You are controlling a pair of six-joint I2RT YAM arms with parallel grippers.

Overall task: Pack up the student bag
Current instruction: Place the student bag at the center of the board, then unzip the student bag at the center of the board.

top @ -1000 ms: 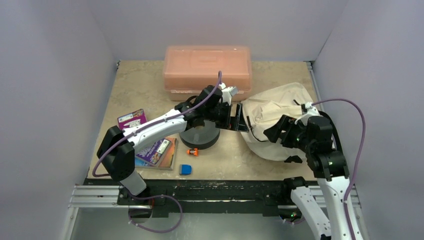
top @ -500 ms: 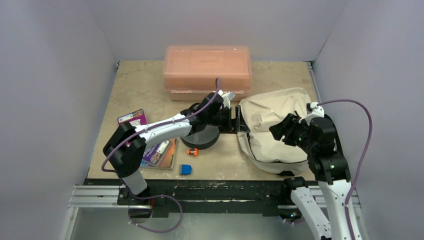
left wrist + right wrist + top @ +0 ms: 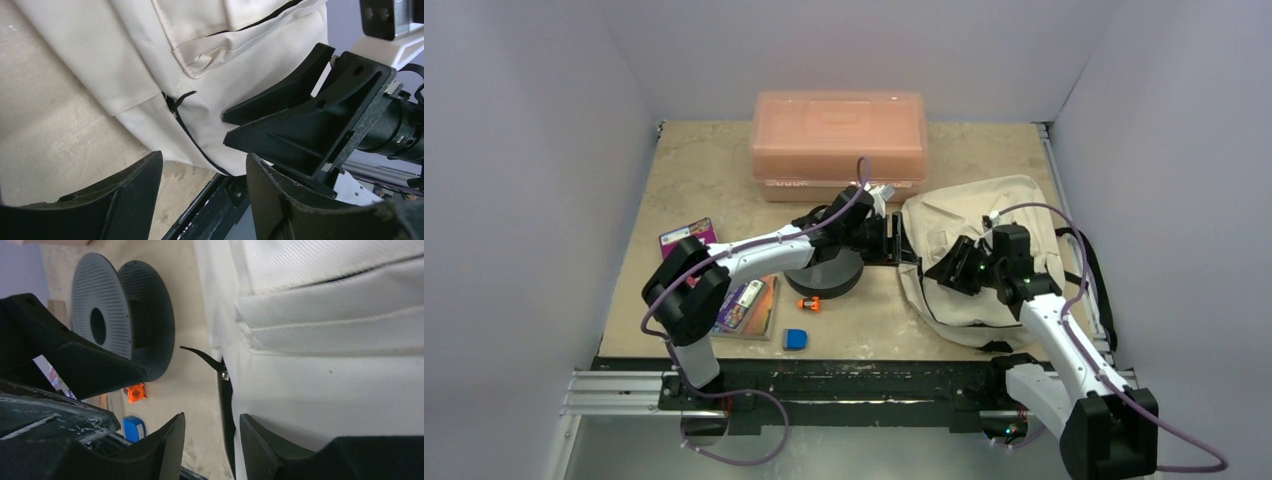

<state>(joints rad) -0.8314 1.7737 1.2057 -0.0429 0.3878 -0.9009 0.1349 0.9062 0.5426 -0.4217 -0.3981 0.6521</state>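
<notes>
**Student bag and both pairs of jaws.** I see the student bag (image 3: 944, 225) lying flat on the desk (image 3: 714, 180), pocket face up, directly ahead of both pairs of jaws. Its long axis seems to run from the far side of the desk toward the near edge, though the slack cloth makes this uncertain. Its zipped side edge faces the left jaws, and its black straps (image 3: 1096, 285) lie on the side away from them.

- **Material:** soft cream woven fabric, creased, with stitched seams and black zip lines.
- **Left jaws:** apart, with nothing clamped. The bag's side edge and a black zip pull (image 3: 176, 101) sit just beyond their tips.
- **Right jaws:** apart, not clamped. A black zip line (image 3: 227, 405) runs into the gap between them.
- **Both pairs:** they face each other closely across the middle of the bag's left side edge.
- **Beyond the right jaws:** a grey, finely ribbed disc (image 3: 125, 315), round with a central hole, a small orange piece (image 3: 134, 392) and a blue one (image 3: 133, 427).
</notes>
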